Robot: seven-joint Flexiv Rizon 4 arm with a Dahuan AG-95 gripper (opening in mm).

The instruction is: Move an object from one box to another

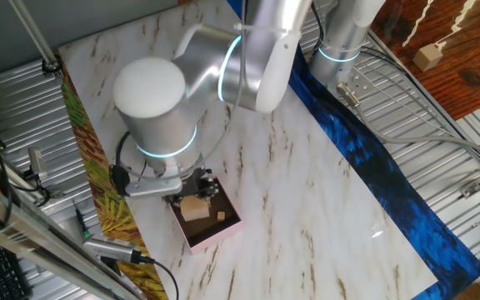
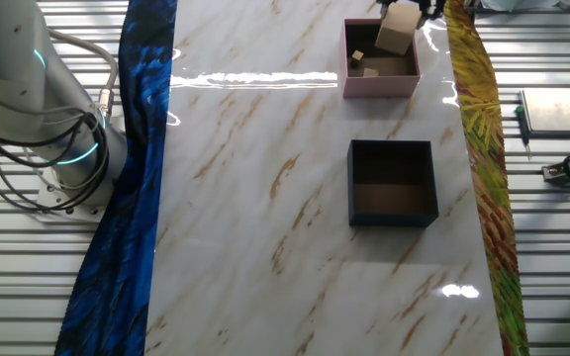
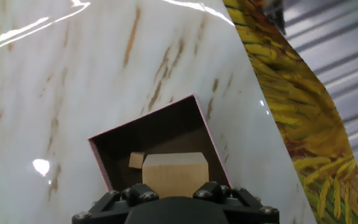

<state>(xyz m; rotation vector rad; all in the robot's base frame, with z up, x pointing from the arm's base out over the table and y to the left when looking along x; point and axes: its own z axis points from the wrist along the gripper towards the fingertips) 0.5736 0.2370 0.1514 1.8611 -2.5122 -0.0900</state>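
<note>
Because the silver arm's bulky joint covers much of one fixed view, the black end effector (image 1: 197, 188) shows there only as a dark cluster above the square pale-pink box with a dark brown inside (image 1: 223, 231), and the other fixed view cuts it off at the top edge. Its fingertips are hidden in every view, yet a pale tan wooden block with flat faces (image 3: 174, 173) sits directly under the end effector's body in the hand view, over the pink box's interior, apparently pinched between the fingers. The block hangs well clear of the box floor. A smaller tan cube (image 3: 136, 160) lies just left of it inside the box, and the other fixed view shows two small cubes there. The glossy white marble-patterned worktop (image 2: 265, 198) has brown veins and bright glare streaks. Nearer in the other fixed view, the small square dark navy-blue box with low walls (image 2: 392, 183) stands apart from the pink one, nothing visible inside.
</note>
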